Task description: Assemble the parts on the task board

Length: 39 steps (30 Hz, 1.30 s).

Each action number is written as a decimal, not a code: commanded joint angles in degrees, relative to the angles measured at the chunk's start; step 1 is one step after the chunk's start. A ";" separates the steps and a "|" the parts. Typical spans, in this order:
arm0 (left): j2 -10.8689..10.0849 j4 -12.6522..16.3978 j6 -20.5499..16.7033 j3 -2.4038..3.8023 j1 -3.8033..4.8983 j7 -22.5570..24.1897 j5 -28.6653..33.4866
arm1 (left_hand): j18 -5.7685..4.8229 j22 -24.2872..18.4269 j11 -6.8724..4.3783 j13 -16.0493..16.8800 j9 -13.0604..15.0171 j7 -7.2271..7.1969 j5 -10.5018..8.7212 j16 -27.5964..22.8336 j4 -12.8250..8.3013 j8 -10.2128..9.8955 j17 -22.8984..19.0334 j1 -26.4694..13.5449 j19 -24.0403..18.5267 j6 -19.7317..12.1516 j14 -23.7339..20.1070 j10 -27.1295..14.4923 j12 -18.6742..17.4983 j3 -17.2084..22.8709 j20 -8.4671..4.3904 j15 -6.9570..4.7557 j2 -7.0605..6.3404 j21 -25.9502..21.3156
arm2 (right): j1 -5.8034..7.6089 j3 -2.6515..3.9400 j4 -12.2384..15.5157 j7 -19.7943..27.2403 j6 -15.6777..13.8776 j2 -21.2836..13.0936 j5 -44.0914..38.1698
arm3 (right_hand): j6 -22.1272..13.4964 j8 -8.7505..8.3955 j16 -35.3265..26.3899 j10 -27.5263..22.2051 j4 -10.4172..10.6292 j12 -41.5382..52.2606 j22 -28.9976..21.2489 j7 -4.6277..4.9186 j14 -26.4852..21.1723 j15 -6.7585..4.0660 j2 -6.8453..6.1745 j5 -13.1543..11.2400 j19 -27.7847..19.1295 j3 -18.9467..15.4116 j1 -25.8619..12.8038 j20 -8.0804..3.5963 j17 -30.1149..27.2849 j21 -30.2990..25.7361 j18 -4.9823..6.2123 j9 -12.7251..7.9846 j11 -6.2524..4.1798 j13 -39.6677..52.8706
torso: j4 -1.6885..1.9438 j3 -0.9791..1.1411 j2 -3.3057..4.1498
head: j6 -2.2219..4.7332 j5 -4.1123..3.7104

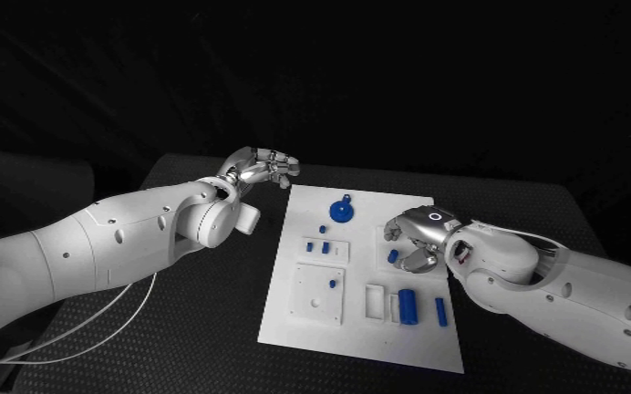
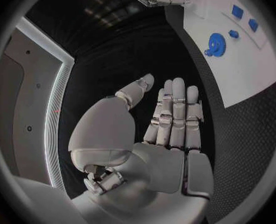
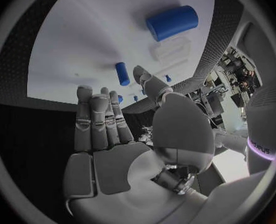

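Head view: I see the white rectangular task board [image 1: 296, 321] on the black textured table [image 1: 197, 339], dark room behind. Left hand [image 1: 261, 168] off-board, right hand [image 1: 421, 239] over blue plastic parts [image 1: 408, 305]. Wrist views: both hands' fingers extended, empty.

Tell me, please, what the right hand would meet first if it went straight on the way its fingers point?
Probably the task board, near the small blue peg beyond the right hand's fingertips; depth is unclear.

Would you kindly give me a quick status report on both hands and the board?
Left hand open, off the task board. Right hand open above it, holding nothing. Blue gear and other parts loose. Nothing in the way.
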 commanded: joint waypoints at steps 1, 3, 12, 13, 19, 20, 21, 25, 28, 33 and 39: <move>0.07 0.05 0.69 0.04 0.09 0.39 0.29 | 0.73 0.07 -0.05 0.03 0.01 -0.04 0.24 -0.37 0.02 0.08 0.08 -0.45 0.32 -0.26 0.49 -0.35 -0.10 -0.30 0.06 0.07 -0.02 -0.34 | -0.12 -0.02 0.11 -0.46 0.84 0.06 -1.33 | -0.08 0.26 0.28 1.45 0.33 0.80 0.83 0.06 0.43 -0.49 0.01 -0.31 0.64 2.52 1.53 -0.23 -0.15 -0.17 2.74 0.09 -0.29 0.18 | -0.03 0.02 -0.01 | -0.10 0.06; 0.08 0.03 0.66 0.04 0.09 0.41 0.30 | 0.73 0.08 -0.05 0.03 0.01 -0.04 0.24 -0.37 0.02 0.08 0.08 -0.45 0.32 -0.26 0.49 -0.35 -0.10 -0.30 0.06 0.07 -0.02 -0.34 | -0.13 -0.05 0.07 -0.31 0.77 0.07 -1.33 | 0.01 0.35 0.30 1.63 0.46 0.89 0.83 0.11 0.49 -0.56 0.02 -0.30 0.72 2.87 1.55 -0.23 -0.17 -0.15 2.74 0.13 -0.40 0.19 | -0.06 0.01 -0.02 | -0.09 0.06; 0.20 -0.01 0.70 0.04 0.08 0.43 0.37 | 0.72 0.09 -0.04 0.04 0.01 -0.04 0.24 -0.40 0.10 0.09 0.11 -0.52 0.33 -0.26 0.50 -0.36 -0.09 -0.31 0.07 0.07 0.03 -0.36 | -0.36 -0.12 0.01 -0.33 1.95 0.34 -1.49 | 4.10 2.67 0.50 6.63 3.30 3.44 1.04 0.79 1.70 -2.15 0.31 -0.33 1.87 7.52 2.24 -0.58 -0.43 0.40 2.74 0.92 -1.96 1.14 | -0.01 0.01 -0.01 | -0.23 0.04; 0.20 -0.02 0.71 0.04 0.08 0.43 0.37 | 0.72 0.09 -0.04 0.04 0.01 -0.04 0.24 -0.40 0.10 0.09 0.12 -0.52 0.33 -0.26 0.50 -0.36 -0.09 -0.31 0.07 0.07 0.04 -0.36 | -0.38 -0.12 0.03 -0.37 2.06 0.35 -1.58 | 4.45 2.85 0.51 7.01 3.61 3.62 1.05 0.75 1.79 -2.26 0.48 -0.33 1.93 7.76 2.19 -0.60 -0.45 0.44 2.74 0.97 -2.08 1.22 | -0.01 0.01 -0.01 | -0.23 0.04; 0.15 0.01 0.70 0.04 0.08 0.44 0.40 | 0.72 0.10 -0.04 0.04 0.01 -0.04 0.24 -0.40 0.11 0.10 0.12 -0.53 0.33 -0.26 0.50 -0.36 -0.08 -0.31 0.07 0.08 0.05 -0.37 | -0.53 -0.15 -0.05 -0.43 2.60 0.59 -2.13 | 6.43 3.80 0.49 9.35 4.90 4.78 1.15 0.39 2.12 -3.12 1.35 -0.33 2.18 8.79 2.29 -0.80 -0.54 0.73 2.74 1.21 -2.97 1.84 | -0.04 -0.02 -0.02 | -0.38 0.00; 0.16 0.00 0.69 0.04 0.08 0.44 0.40 | 0.72 0.10 -0.04 0.04 0.02 -0.04 0.24 -0.40 0.12 0.10 0.12 -0.53 0.33 -0.26 0.50 -0.36 -0.08 -0.31 0.07 0.08 0.05 -0.37 | -0.58 -0.16 -0.10 -0.42 2.72 0.63 -2.17 | 7.03 4.11 0.50 10.10 5.06 5.18 1.17 0.16 2.18 -3.34 1.72 -0.33 2.26 8.93 2.36 -0.85 -0.55 0.81 2.74 1.32 -3.22 2.05 | -0.04 -0.02 -0.02 | -0.38 0.00; 0.16 0.00 0.69 0.04 0.08 0.44 0.40 | 0.72 0.10 -0.04 0.04 0.02 -0.04 0.24 -0.41 0.12 0.10 0.13 -0.53 0.33 -0.26 0.51 -0.36 -0.08 -0.31 0.07 0.08 0.06 -0.37 | -0.61 -0.18 -0.16 -0.43 2.73 0.68 -2.18 | 7.40 4.26 0.49 10.48 5.14 5.37 1.19 -0.04 2.25 -3.56 1.80 -0.33 2.31 8.99 2.37 -0.91 -0.56 0.89 2.74 1.35 -3.43 2.19 | -0.05 -0.02 -0.03 | -0.41 0.04; 0.20 0.03 0.69 0.04 0.08 0.45 0.40 | 0.72 0.11 -0.04 0.04 0.02 -0.04 0.24 -0.41 0.14 0.10 0.14 -0.55 0.34 -0.26 0.51 -0.36 -0.08 -0.32 0.07 0.08 0.07 -0.38 | -0.84 -0.24 -0.28 -0.28 2.91 0.97 -2.22 | 8.03 4.49 0.47 11.09 5.29 5.64 1.18 -0.33 2.40 -3.87 2.41 -0.33 2.42 9.17 2.43 -1.03 -0.58 1.04 2.74 1.38 -3.73 2.44 | -0.04 -0.02 -0.02 | -0.51 0.01; 0.19 0.05 0.70 0.04 0.08 0.43 0.40 | 0.72 0.11 -0.04 0.04 0.02 -0.04 0.24 -0.42 0.14 0.10 0.15 -0.55 0.34 -0.26 0.51 -0.37 -0.08 -0.32 0.07 0.08 0.07 -0.39 | -1.02 -0.29 -0.29 -0.22 2.78 1.15 -2.25 | 8.46 4.63 0.46 11.44 5.25 5.79 1.18 -0.51 2.48 -4.03 2.94 -0.33 2.44 9.30 2.53 -1.12 -0.59 1.12 2.74 1.38 -3.90 2.62 | -0.03 -0.03 -0.02 | -0.55 0.02; 0.20 0.03 0.63 0.04 0.08 0.44 0.40 | 0.73 0.13 -0.04 0.05 0.02 -0.05 0.25 -0.44 0.15 0.11 0.16 -0.54 0.34 -0.26 0.51 -0.37 -0.08 -0.31 0.07 0.08 0.09 -0.40 | -1.24 -0.30 -0.31 -0.39 2.22 1.43 -2.48 | 9.07 4.81 0.44 11.94 5.04 5.97 1.16 -0.77 2.61 -4.27 4.22 -0.32 2.49 9.89 3.04 -1.25 -0.59 1.25 2.74 1.38 -4.15 2.89 | -0.02 -0.03 0.00 | -0.65 0.02; 0.22 0.03 0.60 0.04 0.08 0.45 0.40 | 0.74 0.14 -0.05 0.05 0.02 -0.06 0.26 -0.45 0.15 0.12 0.18 -0.52 0.35 -0.26 0.52 -0.37 -0.07 -0.30 0.06 0.07 0.11 -0.41 | -1.27 -0.31 -0.42 -0.92 0.64 1.56 -3.86 | 9.93 5.10 0.57 12.70 4.35 6.28 1.14 -1.09 2.96 -4.63 5.64 -0.32 2.75 11.27 4.08 -1.45 -0.51 1.46 2.74 1.42 -4.50 3.25 | -0.01 -0.03 -0.05 | -0.73 0.07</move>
